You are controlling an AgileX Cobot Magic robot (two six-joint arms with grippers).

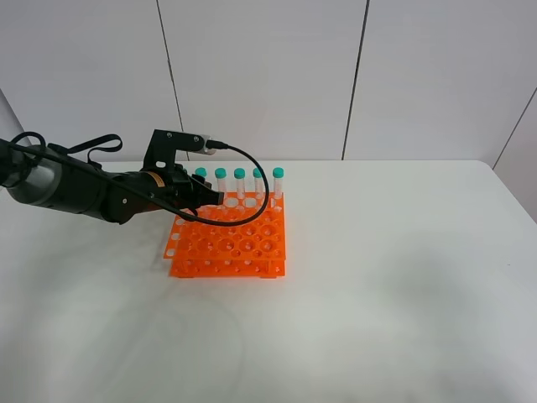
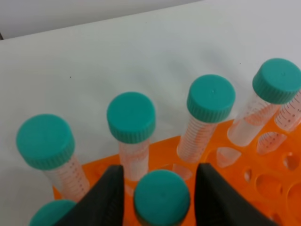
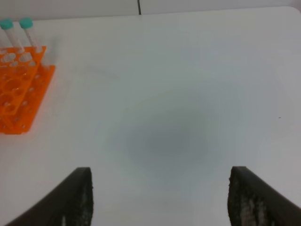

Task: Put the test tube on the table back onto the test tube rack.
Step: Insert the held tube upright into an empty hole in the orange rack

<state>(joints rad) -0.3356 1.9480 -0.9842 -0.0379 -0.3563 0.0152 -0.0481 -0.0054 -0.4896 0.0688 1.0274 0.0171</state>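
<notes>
Your left gripper (image 2: 161,188): fingers flank the test tube (image 2: 162,197), standing in the test tube rack (image 1: 228,243); contact unclear, maybe a slight gap | your right gripper (image 3: 160,197): jaws wide, empty above the table (image 3: 188,94).

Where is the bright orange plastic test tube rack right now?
In the exterior high view the bright orange plastic test tube rack sits left of centre on the white table, under the left gripper.

At least 7 test tubes (image 2: 131,117), 1 rack (image 1: 226,248)
</notes>
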